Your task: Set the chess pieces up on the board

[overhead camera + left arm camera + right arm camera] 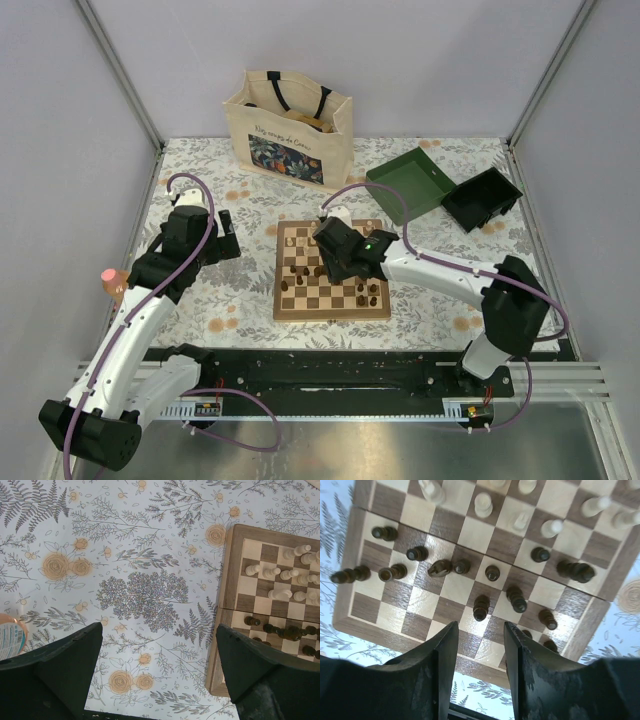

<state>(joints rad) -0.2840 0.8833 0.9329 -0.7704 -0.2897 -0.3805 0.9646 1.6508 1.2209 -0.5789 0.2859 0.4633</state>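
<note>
Wooden chess pieces (481, 607) sit scattered on the board (422, 602), probably light, stiff and easily toppled; pinch 1 by its stem. Right tool (480, 627) hovers above them, half-open, empty; left tool (159, 630) hangs wide open, empty, over the table (140, 595).

Robot test cell, lab-type setting. Blank pale wall panels (330, 60) on three sides, framed by aluminium posts (118, 75). Two white-and-black arms, the left arm (125, 340) and the right arm (440, 270), are bolted to a black rail (330, 365) at the counter's near edge. Purple cables (186, 176) run exposed. The counter (240, 200) is covered with a floral cloth. Staged props: tote bag (288, 128), green box (410, 180), board (320, 300).
</note>
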